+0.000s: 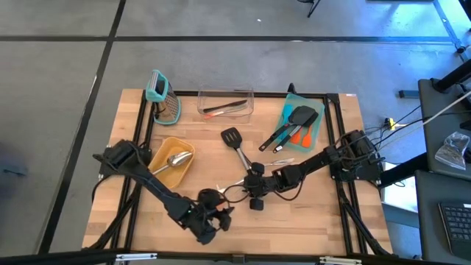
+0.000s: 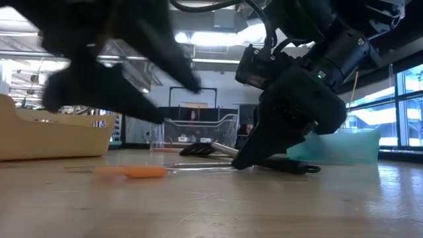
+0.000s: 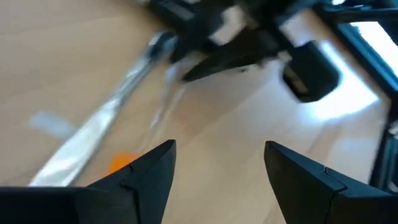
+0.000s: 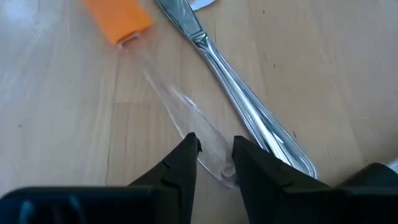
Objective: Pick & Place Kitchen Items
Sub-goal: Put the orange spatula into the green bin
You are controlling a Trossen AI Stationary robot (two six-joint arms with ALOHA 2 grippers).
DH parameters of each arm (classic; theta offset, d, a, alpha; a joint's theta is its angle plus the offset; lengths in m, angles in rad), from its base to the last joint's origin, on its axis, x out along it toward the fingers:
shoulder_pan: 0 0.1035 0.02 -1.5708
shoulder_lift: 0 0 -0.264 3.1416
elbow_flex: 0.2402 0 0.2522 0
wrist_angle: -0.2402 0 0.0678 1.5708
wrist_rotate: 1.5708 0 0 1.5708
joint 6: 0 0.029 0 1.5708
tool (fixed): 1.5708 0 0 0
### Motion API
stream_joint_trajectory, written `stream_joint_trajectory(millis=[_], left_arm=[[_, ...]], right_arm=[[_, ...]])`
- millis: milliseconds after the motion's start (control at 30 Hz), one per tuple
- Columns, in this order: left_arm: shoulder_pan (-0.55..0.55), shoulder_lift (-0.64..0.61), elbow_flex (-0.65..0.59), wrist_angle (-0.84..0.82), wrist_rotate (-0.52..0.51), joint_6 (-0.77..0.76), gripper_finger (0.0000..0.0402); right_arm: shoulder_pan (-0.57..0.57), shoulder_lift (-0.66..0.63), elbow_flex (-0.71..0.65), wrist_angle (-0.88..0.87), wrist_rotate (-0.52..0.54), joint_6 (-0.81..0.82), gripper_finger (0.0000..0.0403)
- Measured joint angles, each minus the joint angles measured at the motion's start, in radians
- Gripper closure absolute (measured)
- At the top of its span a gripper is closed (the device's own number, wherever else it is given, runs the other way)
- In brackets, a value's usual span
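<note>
A spatula with an orange head (image 4: 118,22) and a clear handle lies flat on the wood near the table's near edge; its head also shows in the low view (image 2: 129,172). A silver metal utensil (image 4: 249,106) lies beside it. My right gripper (image 4: 214,155) (image 1: 246,182) is down at the table, part open around the clear handle's free end. My left gripper (image 3: 217,158) (image 1: 213,221) hovers open near the near edge, close to the orange head (image 3: 121,163), touching nothing. A black slotted turner (image 1: 232,136) lies mid-table. My right gripper has the free end of the spatula's clear handle (image 4: 205,140) between its two fingers. The fingers (image 2: 241,162) slant down from the table's right side and roughly follow the handle's line. The spatula lies flat on the table, its orange head pointing away.
A yellow tray (image 1: 158,173) holding a silver scoop (image 1: 176,158) sits at the left. A teal tray (image 1: 318,125) with black turners and an orange spatula stands far right. A clear bin (image 1: 224,103) and a teal grater (image 1: 162,96) line the far edge. Thin metal pieces (image 1: 283,160) lie by my right arm.
</note>
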Motion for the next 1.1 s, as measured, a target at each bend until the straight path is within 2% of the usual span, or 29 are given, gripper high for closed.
stream_joint_trajectory(millis=[133, 300, 467, 567, 700, 1000, 1100], left_arm=[[-0.025, -0.032, 0.000, -0.189, 0.039, -0.179, 0.0160], [-0.033, -0.041, 0.000, -0.250, 0.087, -0.231, 0.0160], [-0.030, -0.041, 0.000, -0.259, 0.074, -0.206, 0.0160], [-0.019, -0.041, 0.000, -0.318, 0.070, -0.211, 0.0160], [0.018, -0.041, 0.000, -0.408, 0.150, -0.210, 0.0160], [0.114, -0.080, 0.000, -0.458, 0.188, -0.052, 0.0160], [0.154, -0.093, 0.000, -0.462, 0.231, 0.011, 0.0160]], right_arm=[[0.012, 0.003, -0.001, -0.005, 0.014, -0.001, 0.0297], [0.033, 0.006, -0.001, -0.005, 0.051, -0.004, 0.0297], [0.042, 0.006, -0.001, -0.006, 0.048, 0.000, 0.0297], [0.053, 0.007, -0.001, -0.011, 0.049, 0.000, 0.0297], [0.065, 0.021, -0.001, -0.008, 0.066, 0.001, 0.0297], [0.072, 0.030, -0.006, 0.003, 0.099, 0.007, 0.0297], [0.079, 0.030, -0.006, 0.003, 0.104, 0.007, 0.0297]])
